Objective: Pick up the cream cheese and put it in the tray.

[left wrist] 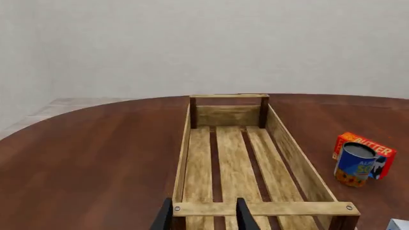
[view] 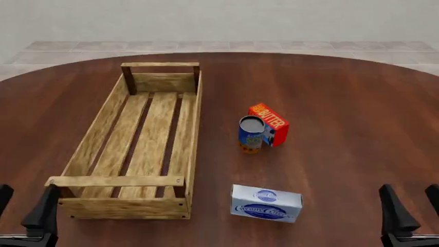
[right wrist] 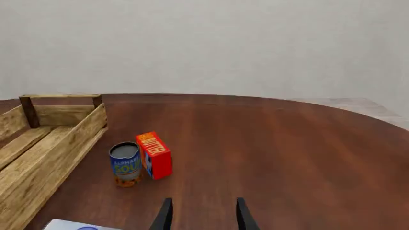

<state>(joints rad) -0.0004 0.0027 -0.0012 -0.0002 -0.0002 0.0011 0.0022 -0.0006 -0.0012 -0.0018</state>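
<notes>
While both grippers, left and right, stand parted and empty, the flat white-and-blue cream cheese box lies on the brown table, right of the light-wood slatted tray. Only the front view shows the whole box.

"BUTTER" on red box, "SOUP" on blue can
</notes>
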